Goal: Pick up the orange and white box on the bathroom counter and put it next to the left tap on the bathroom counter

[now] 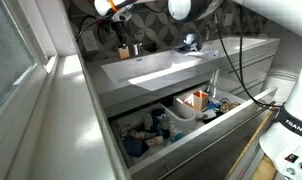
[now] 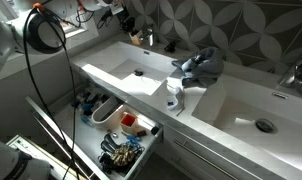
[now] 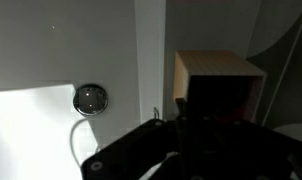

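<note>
The orange and white box [image 3: 219, 66] sits close ahead of the gripper [image 3: 191, 128], beside the bathroom counter's left tap; the jaws are too dark to judge. Below, 1 open drawer [image 1: 231, 118] holds a white tray [image 2: 108, 112] and mixed clutter

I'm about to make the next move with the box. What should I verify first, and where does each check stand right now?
1. Orange and white box in sight: ok, it sits just ahead of the gripper in the wrist view.
2. Jaws closed on the box: cannot tell, too dark.
3. Left tap located: ok, at the back of the bathroom counter, close to the arm.
4. Spot beside that tap free: cannot tell, too small and dim.
5. Drawer shut: not ok, it stands open and is full of clutter.
</note>
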`<action>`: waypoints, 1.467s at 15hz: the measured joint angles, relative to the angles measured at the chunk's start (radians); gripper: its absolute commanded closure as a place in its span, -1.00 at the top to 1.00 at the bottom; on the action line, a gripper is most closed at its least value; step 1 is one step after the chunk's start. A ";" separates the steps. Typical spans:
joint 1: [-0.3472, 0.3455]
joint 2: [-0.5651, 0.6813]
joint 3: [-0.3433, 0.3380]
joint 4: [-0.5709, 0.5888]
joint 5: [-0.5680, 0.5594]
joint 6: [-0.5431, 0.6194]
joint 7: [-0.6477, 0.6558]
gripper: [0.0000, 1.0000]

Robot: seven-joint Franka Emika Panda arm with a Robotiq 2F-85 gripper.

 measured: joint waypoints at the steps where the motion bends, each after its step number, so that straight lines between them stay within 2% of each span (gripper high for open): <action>1: 0.000 0.002 0.000 0.002 0.000 0.000 -0.002 -0.98; 4: -0.002 0.014 0.000 0.013 0.000 0.000 -0.007 -0.98; 5: -0.002 0.017 0.000 0.014 0.000 0.001 -0.008 -0.53; 8: -0.002 0.020 0.000 0.015 0.000 0.005 -0.010 -0.17; 16: -0.003 0.019 0.001 0.030 0.000 0.044 -0.049 0.97; 19: 0.000 0.007 0.004 0.041 0.000 0.033 -0.147 1.00; 22: 0.006 -0.030 0.012 0.041 0.000 -0.053 -0.316 1.00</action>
